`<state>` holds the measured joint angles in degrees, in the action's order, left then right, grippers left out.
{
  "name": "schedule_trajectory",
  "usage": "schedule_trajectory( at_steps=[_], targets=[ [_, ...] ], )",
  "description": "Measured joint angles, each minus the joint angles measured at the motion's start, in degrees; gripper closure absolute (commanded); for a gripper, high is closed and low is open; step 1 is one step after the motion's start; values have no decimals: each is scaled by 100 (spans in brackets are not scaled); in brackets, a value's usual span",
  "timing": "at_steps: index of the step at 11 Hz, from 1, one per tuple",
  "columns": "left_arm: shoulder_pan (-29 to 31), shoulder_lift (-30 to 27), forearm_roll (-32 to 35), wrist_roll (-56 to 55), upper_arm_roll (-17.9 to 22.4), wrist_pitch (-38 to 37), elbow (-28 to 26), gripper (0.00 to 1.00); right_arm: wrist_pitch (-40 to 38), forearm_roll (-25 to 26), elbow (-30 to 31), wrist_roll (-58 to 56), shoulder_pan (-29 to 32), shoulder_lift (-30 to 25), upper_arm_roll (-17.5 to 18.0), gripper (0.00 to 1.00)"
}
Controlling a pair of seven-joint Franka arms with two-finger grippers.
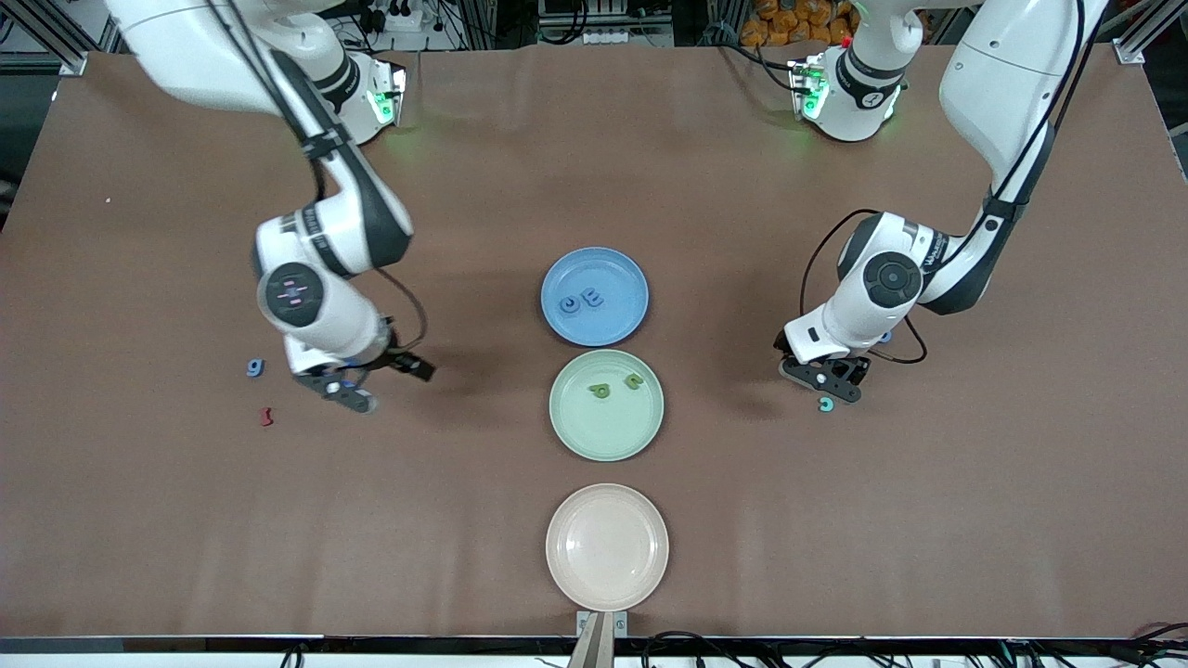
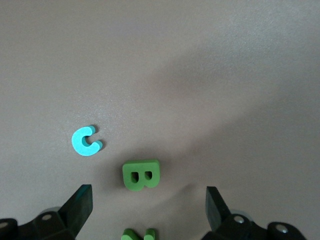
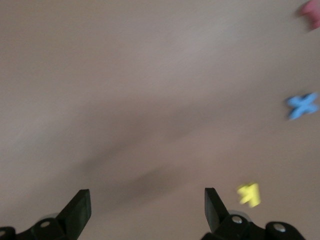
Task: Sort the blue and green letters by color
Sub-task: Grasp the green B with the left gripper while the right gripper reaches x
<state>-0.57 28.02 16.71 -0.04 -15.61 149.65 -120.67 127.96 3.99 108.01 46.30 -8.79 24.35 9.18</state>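
Observation:
Two blue letters [image 1: 583,301] lie in the blue plate [image 1: 624,325]. Two green letters [image 1: 615,386] lie in the green plate [image 1: 575,427]. My left gripper [image 1: 829,376] is open and low over the table at the left arm's end. In the left wrist view [image 2: 147,210] a green B [image 2: 141,174] lies just ahead of its jaws, with another green letter [image 2: 138,234] between them. A cyan c [image 2: 86,141] lies beside the B and shows in the front view [image 1: 825,404]. My right gripper [image 1: 357,388] is open and empty [image 3: 146,207]. A blue g [image 1: 254,367] lies beside it.
An empty beige plate [image 1: 607,545] sits nearest the front camera, in line with the other two plates. A dark red letter [image 1: 266,417] lies near the blue g. The right wrist view shows a yellow k [image 3: 249,194], a blue letter [image 3: 302,105] and a red piece [image 3: 312,12].

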Motion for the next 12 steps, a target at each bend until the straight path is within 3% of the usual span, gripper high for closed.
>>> schedule_trajectory(
  at_steps=[4,7,10,12],
  targets=[
    [10,108,93,0,5,109,33,4,-1,8,147,-926,1000,-43,-252,0],
    [23,181,94,0,9,114,126,17,67,13,298,-1924,1295,-43,-260,0],
    [34,256,94,0,9,122,184,19,1145,45,862,-2464,1514,-41,-268,0],
    [39,277,95,0,9,123,197,29,1555,74,1248,-2770,1745,-38,-273,0]
  ],
)
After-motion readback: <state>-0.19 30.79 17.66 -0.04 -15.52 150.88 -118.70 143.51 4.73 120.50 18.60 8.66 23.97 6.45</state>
